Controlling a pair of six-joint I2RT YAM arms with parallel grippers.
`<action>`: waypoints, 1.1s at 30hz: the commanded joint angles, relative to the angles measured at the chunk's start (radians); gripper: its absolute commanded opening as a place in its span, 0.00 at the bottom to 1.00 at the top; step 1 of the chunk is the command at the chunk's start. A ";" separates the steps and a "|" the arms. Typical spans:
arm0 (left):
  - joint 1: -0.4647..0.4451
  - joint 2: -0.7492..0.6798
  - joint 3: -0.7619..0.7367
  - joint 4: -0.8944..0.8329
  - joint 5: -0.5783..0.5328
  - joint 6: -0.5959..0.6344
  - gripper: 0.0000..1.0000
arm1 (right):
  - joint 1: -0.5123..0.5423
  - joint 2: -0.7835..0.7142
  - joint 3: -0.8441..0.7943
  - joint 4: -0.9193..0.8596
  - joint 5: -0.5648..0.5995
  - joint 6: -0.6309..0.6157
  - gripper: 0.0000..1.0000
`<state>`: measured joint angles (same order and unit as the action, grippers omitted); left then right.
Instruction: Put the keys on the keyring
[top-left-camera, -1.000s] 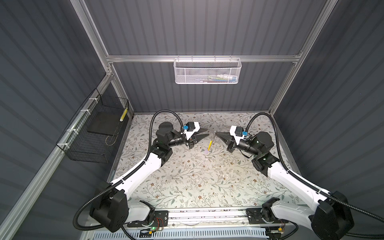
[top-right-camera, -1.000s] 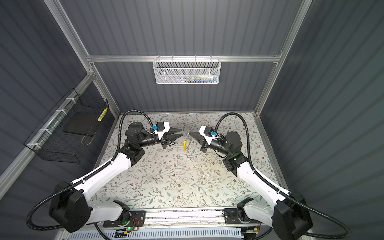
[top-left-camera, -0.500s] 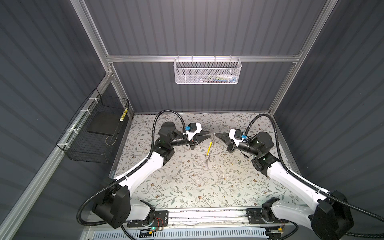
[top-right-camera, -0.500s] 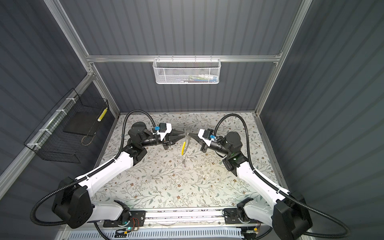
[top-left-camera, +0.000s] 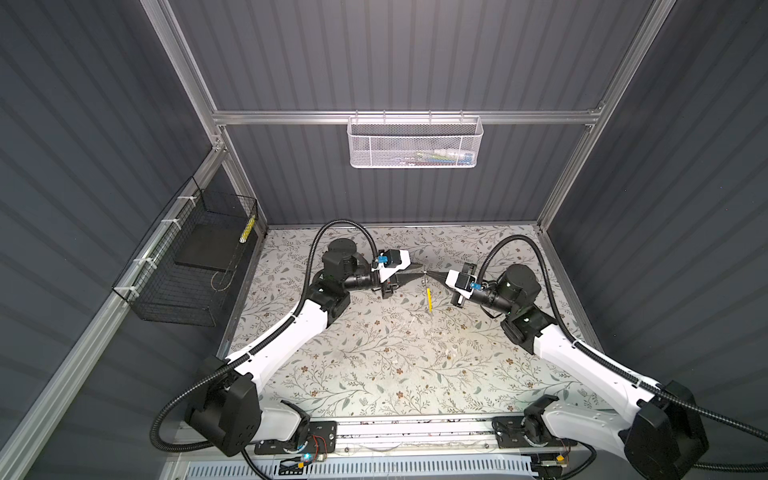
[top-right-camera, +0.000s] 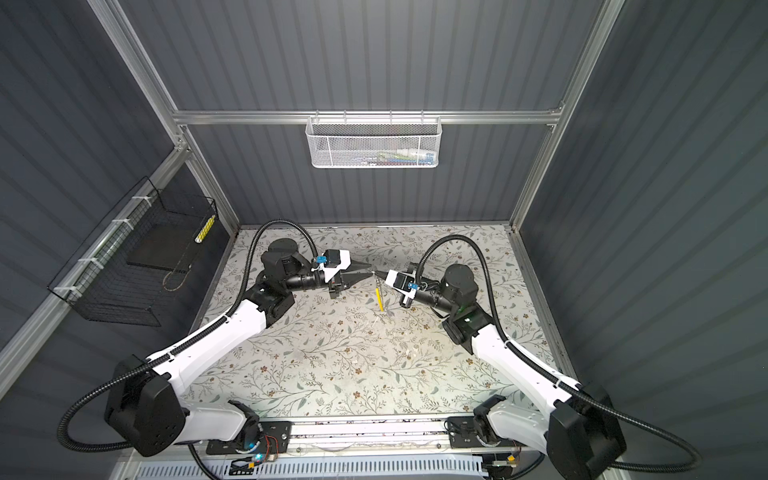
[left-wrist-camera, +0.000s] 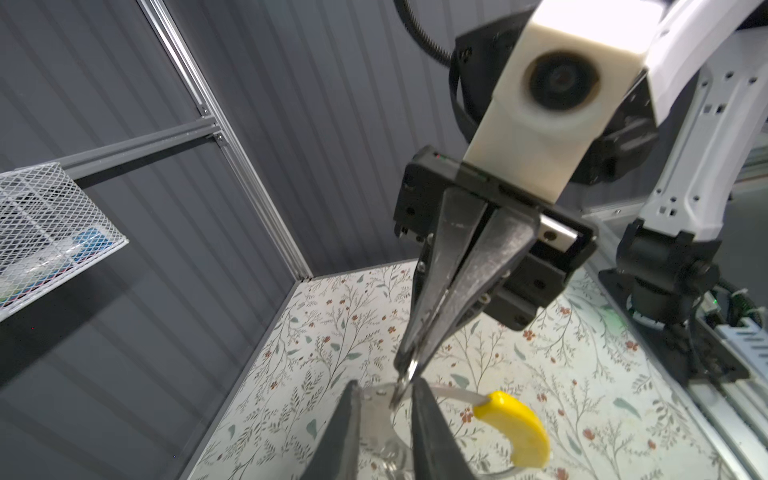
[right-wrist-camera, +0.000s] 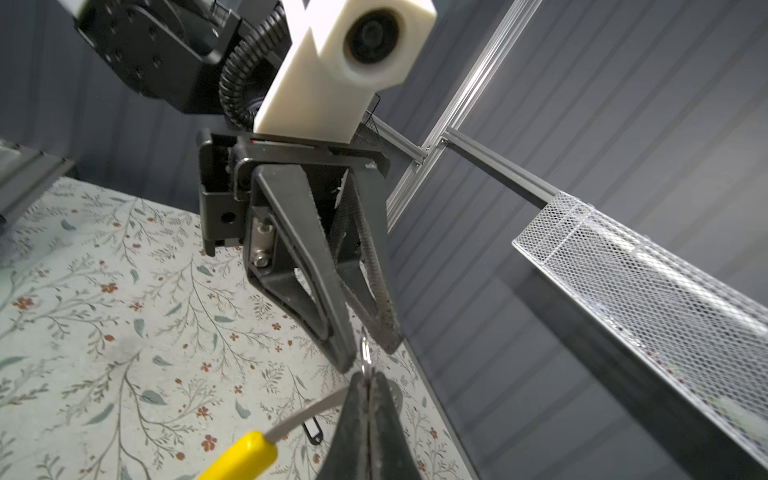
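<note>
R jaws pressed together on keyring (right-wrist-camera: 305, 410), yellow tag (right-wrist-camera: 243, 455) hanging below. L jaws tip-to-tip w/ them, slightly spread, pinching nothing. On desk (right-wrist-camera: 104, 332) beneath: black-rimmed tag (right-wrist-camera: 313, 430).

No text, label, brand mark, number or sign is legible in any view; the contents of the white mesh basket (top-left-camera: 374, 149) are too blurred to read.

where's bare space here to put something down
Widest: the near half of the mat, between the two arms. Also a strip along the back wall. Crowded where the left gripper, holding nothing, meets the right gripper pinching the keyring.
</note>
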<state>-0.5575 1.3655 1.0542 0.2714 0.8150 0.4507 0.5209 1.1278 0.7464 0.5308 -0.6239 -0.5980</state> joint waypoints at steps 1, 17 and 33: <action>-0.001 -0.038 0.036 -0.145 -0.069 0.126 0.27 | 0.012 -0.051 0.031 -0.040 0.086 -0.148 0.00; -0.006 -0.049 0.063 -0.175 -0.100 0.237 0.27 | 0.031 -0.050 0.085 -0.170 0.118 -0.285 0.00; -0.056 -0.030 0.127 -0.210 -0.100 0.306 0.22 | 0.043 -0.036 0.106 -0.213 0.112 -0.283 0.00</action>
<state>-0.6083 1.3334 1.1454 0.0875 0.7025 0.7319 0.5571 1.0904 0.8177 0.3164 -0.5098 -0.8803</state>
